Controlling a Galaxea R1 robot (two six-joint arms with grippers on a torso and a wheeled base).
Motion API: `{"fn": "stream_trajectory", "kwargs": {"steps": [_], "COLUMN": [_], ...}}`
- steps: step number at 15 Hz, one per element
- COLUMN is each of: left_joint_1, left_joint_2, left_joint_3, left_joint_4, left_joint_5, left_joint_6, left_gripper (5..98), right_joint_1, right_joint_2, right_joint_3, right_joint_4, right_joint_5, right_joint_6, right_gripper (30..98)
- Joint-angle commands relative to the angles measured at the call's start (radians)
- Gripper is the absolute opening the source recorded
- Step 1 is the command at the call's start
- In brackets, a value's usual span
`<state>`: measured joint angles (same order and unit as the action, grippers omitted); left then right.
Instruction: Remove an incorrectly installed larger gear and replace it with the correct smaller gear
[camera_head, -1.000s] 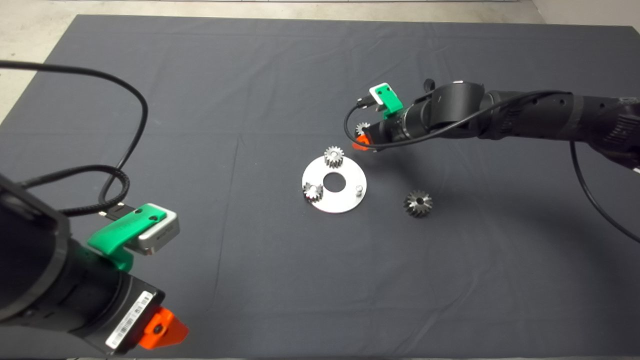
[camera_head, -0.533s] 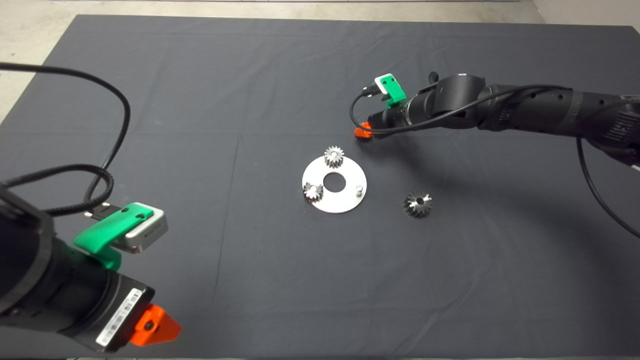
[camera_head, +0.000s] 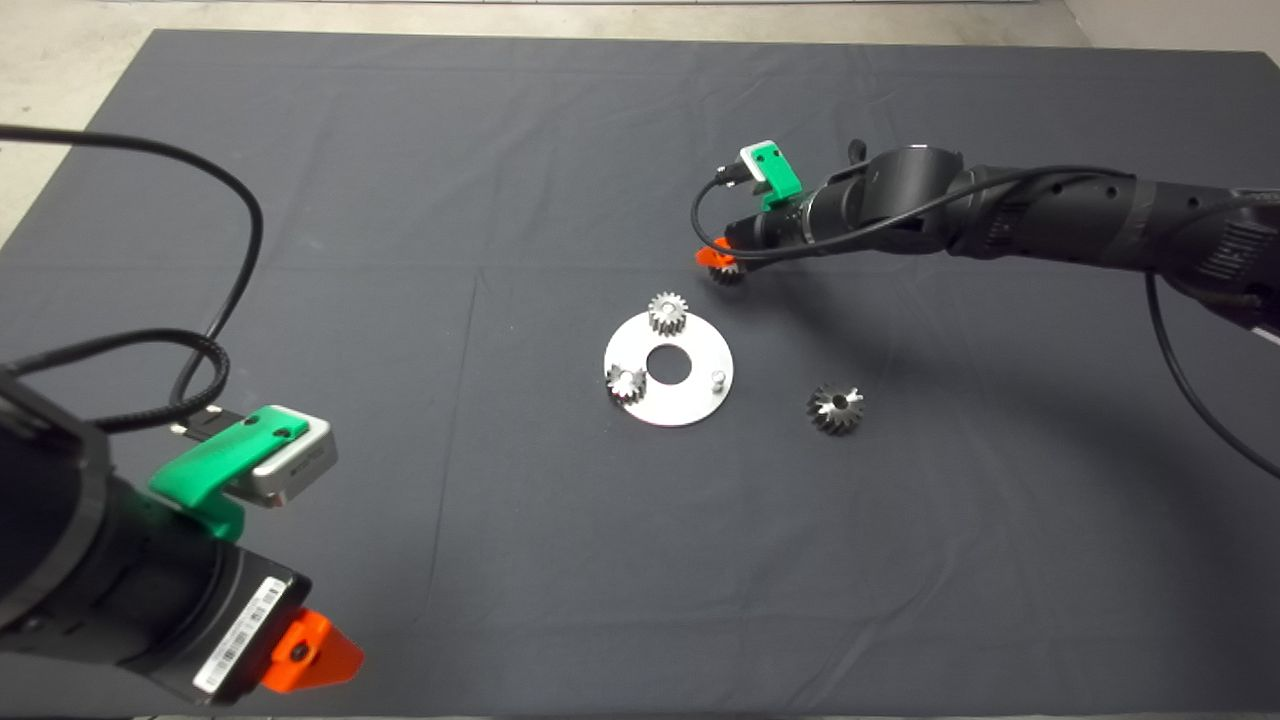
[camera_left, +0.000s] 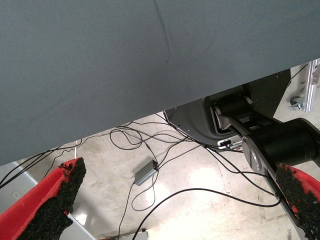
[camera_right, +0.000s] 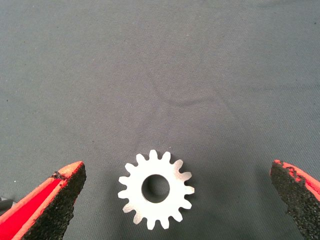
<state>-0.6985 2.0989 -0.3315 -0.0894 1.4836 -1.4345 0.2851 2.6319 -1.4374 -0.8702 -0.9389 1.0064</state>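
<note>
Half done, I judge: the larger gear lies off the plate on the desk, while the wide-open, empty right claw straddles the smaller gear, ungrasped.

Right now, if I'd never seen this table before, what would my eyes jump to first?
Probably the shiny round plate in the middle of the dark mat, with two little gears sitting on it. Next, the right hand just behind the plate, its red fingers open above another small gear lying flat on the mat. A bigger gear with slanted teeth lies alone to the plate's right, and the left hand waits at the lower left corner.
</note>
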Motion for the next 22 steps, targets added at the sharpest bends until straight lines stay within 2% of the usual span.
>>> {"fn": "stream_trajectory", "kwargs": {"steps": [1,12,15,22], "left_joint_1": [-0.012,-0.012,-0.012,-0.012], "left_joint_2": [-0.007,-0.007,-0.006,-0.004], "left_joint_3": [0.011,0.011,0.011,0.010], "left_joint_4": [-0.010,-0.010,-0.010,-0.010], "left_joint_5": [0.001,0.000,-0.002,-0.002], "left_joint_6": [-0.001,-0.001,-0.001,-0.003], "left_gripper": [97.7,97.7,97.7,97.7], "right_joint_1": [0.019,0.003,-0.010,-0.010], "right_joint_2": [0.006,0.006,0.007,0.010], "right_joint_3": [0.005,0.010,0.011,0.010], "right_joint_4": [-0.007,-0.007,-0.004,-0.006], "right_joint_5": [0.005,-0.003,-0.004,-0.007], "right_joint_6": [-0.041,-0.060,-0.110,-0.149], "right_gripper": [97.8,97.8,97.8,94.8]}}
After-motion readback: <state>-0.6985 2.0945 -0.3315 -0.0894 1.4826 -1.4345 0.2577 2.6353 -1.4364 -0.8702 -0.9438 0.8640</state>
